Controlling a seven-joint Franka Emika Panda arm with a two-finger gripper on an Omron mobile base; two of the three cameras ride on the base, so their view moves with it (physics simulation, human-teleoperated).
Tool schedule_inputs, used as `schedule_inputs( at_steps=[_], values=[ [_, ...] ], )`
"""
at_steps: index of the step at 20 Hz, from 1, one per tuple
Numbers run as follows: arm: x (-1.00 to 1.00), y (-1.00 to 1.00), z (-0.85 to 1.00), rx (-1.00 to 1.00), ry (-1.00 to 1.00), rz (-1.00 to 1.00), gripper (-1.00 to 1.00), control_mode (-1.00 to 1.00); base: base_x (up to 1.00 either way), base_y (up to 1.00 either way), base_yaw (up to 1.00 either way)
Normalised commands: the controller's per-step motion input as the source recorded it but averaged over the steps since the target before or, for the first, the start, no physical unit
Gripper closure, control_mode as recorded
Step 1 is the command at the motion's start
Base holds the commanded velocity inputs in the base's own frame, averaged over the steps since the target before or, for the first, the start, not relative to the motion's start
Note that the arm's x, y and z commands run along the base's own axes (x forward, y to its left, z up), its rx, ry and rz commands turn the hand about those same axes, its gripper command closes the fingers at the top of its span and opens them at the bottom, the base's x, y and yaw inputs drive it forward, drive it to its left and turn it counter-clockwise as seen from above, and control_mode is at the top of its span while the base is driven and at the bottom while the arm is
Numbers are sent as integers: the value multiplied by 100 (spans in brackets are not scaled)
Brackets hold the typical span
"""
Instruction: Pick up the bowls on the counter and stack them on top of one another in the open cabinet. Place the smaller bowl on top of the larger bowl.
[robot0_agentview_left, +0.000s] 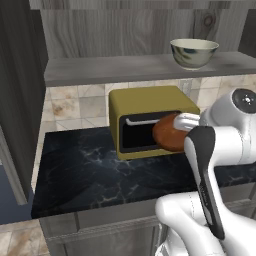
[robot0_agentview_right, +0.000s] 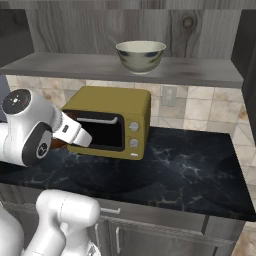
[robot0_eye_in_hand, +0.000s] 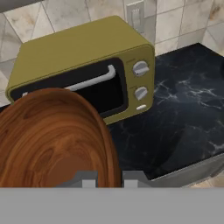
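On the left of the hand view the smaller bowl (robot0_eye_in_hand: 50, 140) looms large, its wood-grained inside turned to the camera and its rim pinched between the narrow fingers of the gripper (robot0_eye_in_hand: 109, 178), so it is lifted off the table (robot0_agentview_left: 100, 175) and hangs in front of the yellow microwave (robot0_agentview_left: 150, 120). In the base views, the larger bowl (robot0_agentview_left: 194, 52) already stands upright on the shelf of the open cabinet (robot0_agentview_left: 100, 67). By my reckoning half the task is done: the brown bowl must yet be raised to the shelf and set inside the cream one.
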Motion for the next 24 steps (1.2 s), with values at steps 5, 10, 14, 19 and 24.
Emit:
schedule_inputs(
  at_steps=[5,10,14,19,24],
  values=[
    [-12,-6,33,0,-7,-13,100,-100,0,0,0],
    [-11,-7,36,0,-7,-13,100,-100,0,0,0],
    [-11,-8,39,0,-7,-13,100,-100,0,0,0],
    [-8,-11,42,0,-6,-12,100,-100,0,0,0],
    [-10,-11,45,0,-6,-12,100,-100,0,0,0]
  ],
)
